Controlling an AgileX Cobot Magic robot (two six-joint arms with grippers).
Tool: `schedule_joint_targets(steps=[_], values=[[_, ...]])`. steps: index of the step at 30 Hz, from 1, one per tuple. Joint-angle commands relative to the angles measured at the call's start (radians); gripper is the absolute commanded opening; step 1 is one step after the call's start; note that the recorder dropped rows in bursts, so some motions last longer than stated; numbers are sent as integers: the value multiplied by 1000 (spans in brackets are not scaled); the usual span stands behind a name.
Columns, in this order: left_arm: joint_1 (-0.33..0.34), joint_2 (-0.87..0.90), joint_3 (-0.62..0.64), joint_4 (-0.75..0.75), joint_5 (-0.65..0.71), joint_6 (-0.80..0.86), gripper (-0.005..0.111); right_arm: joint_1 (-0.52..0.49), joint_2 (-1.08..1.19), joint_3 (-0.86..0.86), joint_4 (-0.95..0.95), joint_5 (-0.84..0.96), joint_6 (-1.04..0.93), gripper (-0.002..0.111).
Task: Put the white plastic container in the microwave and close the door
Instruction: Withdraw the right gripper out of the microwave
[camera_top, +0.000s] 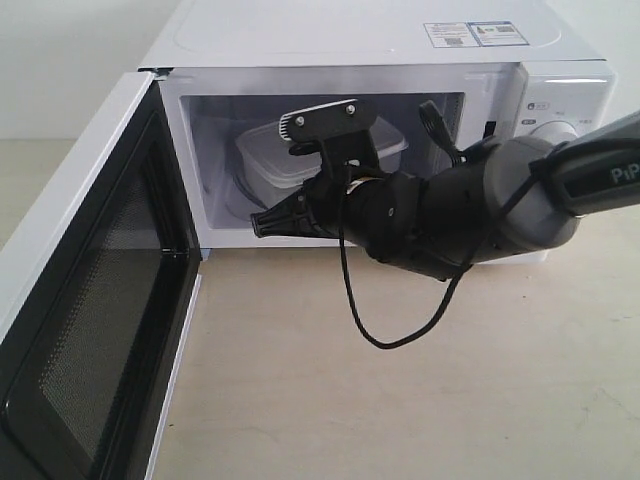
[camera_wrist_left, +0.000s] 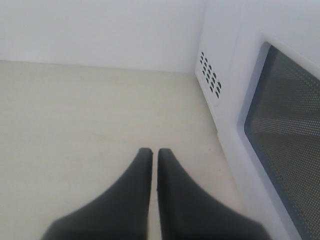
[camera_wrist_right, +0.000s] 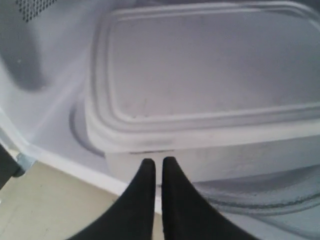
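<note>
Exterior view: a pale wooden table (camera_top: 400, 400) carries the microwave (camera_top: 350, 40), its door (camera_top: 90, 300) swung wide open to the left, with a plain white wall (camera_wrist_left: 100, 30) behind. The white plastic container (camera_wrist_right: 200, 85) sits inside the cavity. The right gripper (camera_wrist_right: 158, 162) is at the cavity mouth, jaws almost together and gripping nothing — its tips are just in front of the container's near wall, and contact cannot be told. The left gripper (camera_wrist_left: 154, 151) hangs over the table left of the door — jaws likewise nearly closed and empty.

The lidded white plastic container (camera_top: 262, 158) sits inside the white microwave (camera_top: 360, 40) at the far edge of the worktop (camera_top: 400, 400), with the door (camera_top: 90, 300) swung fully open.
</note>
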Motion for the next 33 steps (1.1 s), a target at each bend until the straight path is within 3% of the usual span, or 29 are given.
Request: schedule_joint_targets(steps=[1,19,33], values=[[2,-3,4,1,1,2,4,-3,8,-6,-6,-73,10,0],[2,-3,4,1,1,2,4,-3,39,-71,-89,-132,38,0],[2,-3,4,1,1,2,4,-1,20,-48,-87,87,32,0]])
